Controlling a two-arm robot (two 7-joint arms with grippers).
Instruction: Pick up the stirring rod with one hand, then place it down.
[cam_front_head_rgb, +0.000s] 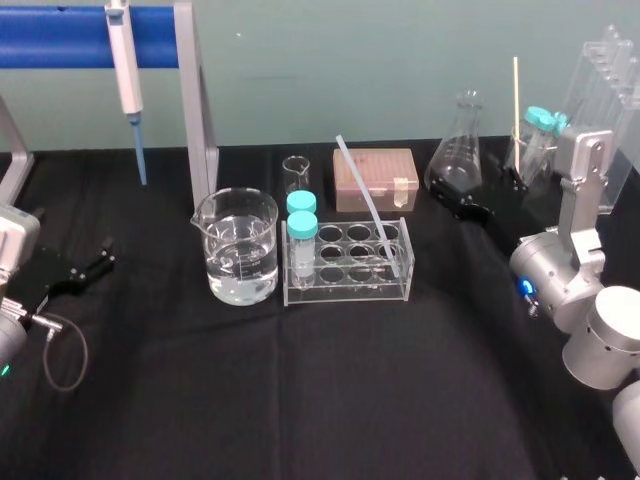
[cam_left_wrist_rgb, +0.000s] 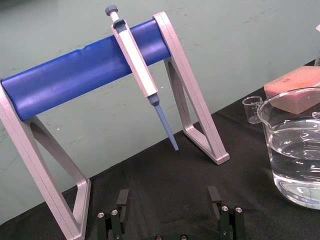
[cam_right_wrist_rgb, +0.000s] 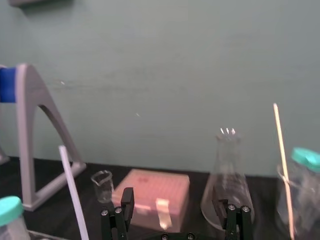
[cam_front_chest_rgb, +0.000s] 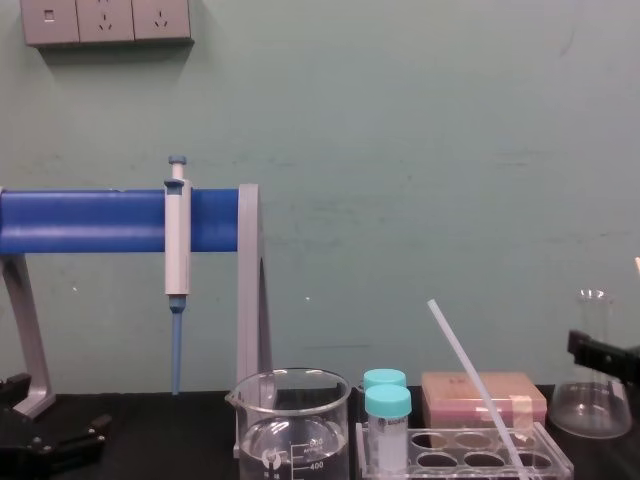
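The stirring rod (cam_front_head_rgb: 365, 195) is a thin translucent-white rod. It leans up and to the left out of the clear tube rack (cam_front_head_rgb: 400, 285) at the table's middle, and also appears in the chest view (cam_front_chest_rgb: 475, 385) and right wrist view (cam_right_wrist_rgb: 72, 190). My right gripper (cam_front_head_rgb: 470, 208) hovers to the right of the rack, in front of the conical flask (cam_front_head_rgb: 458, 150). Its fingers (cam_right_wrist_rgb: 127, 200) are open with nothing between them. My left gripper (cam_front_head_rgb: 85, 268) rests open at the table's left edge, with its fingers (cam_left_wrist_rgb: 122, 200) spread.
A glass beaker (cam_front_head_rgb: 240, 248) of water stands left of the rack, which holds two teal-capped tubes (cam_front_head_rgb: 302, 235). Behind are a small beaker (cam_front_head_rgb: 296, 172) and a pink tip box (cam_front_head_rgb: 375, 180). A pipette (cam_front_head_rgb: 127, 70) hangs on the blue stand (cam_front_head_rgb: 60, 35) at back left. Clear racks and a wooden stick (cam_front_head_rgb: 516, 95) crowd the back right.
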